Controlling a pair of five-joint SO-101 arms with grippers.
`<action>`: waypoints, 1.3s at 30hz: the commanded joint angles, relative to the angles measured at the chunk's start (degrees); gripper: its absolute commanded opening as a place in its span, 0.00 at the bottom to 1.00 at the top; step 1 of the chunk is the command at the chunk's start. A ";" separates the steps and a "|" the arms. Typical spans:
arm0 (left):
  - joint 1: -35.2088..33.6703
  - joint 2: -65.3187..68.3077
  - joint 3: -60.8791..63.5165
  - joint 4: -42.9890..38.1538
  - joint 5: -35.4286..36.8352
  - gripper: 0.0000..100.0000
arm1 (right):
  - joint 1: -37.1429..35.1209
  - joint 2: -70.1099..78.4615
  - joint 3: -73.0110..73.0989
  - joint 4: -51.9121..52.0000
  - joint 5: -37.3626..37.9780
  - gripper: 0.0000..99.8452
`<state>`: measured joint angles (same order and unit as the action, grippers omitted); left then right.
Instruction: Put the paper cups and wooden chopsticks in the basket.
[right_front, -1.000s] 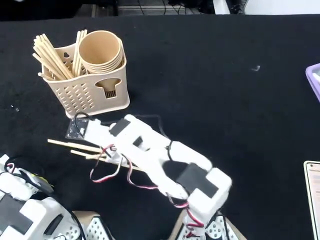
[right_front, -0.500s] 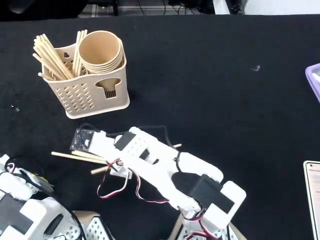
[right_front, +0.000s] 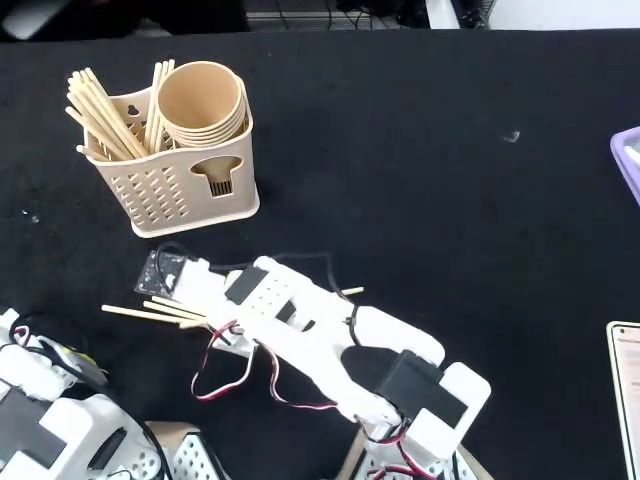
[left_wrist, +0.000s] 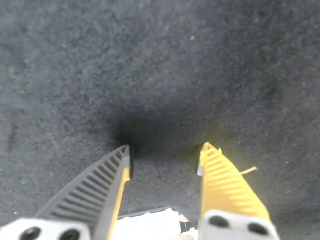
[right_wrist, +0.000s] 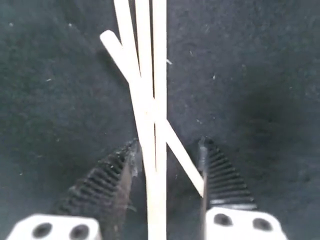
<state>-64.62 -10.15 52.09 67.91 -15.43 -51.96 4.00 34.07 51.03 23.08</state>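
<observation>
A cream basket (right_front: 190, 185) stands at the back left of the black table, holding several wooden chopsticks (right_front: 100, 115) and a stack of paper cups (right_front: 200, 100). A few loose chopsticks (right_front: 150, 312) lie on the cloth in front of it, and one tip (right_front: 350, 292) sticks out past the arm. My right gripper (right_front: 200, 314) hangs over them. In the right wrist view it is open (right_wrist: 168, 144), with the chopsticks (right_wrist: 148, 115) lying crossed between its fingers. My left gripper (left_wrist: 165, 149) is open over bare cloth, and its arm (right_front: 45, 420) sits at the front left corner.
A purple tray (right_front: 626, 160) pokes in at the right edge. A white card (right_front: 626, 375) lies near the front right. Black cloth (right_front: 430, 180) stretches between the basket and the tray.
The right arm has moved only slightly toward the table's front edge. The loose chopsticks have shifted with it and now lie closer together.
</observation>
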 joint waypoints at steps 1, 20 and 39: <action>1.01 0.53 0.48 -2.29 0.62 0.22 | -0.79 -3.82 -2.59 -0.97 3.43 0.03; 1.01 0.62 0.48 -2.29 0.62 0.22 | -0.70 -19.30 -1.98 6.86 3.69 0.01; 1.01 0.53 1.27 -3.43 2.11 0.22 | -0.79 -28.44 -4.88 -25.41 -7.74 0.01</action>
<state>-64.44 -10.24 52.53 67.21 -14.02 -52.04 -21.14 34.07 33.54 17.80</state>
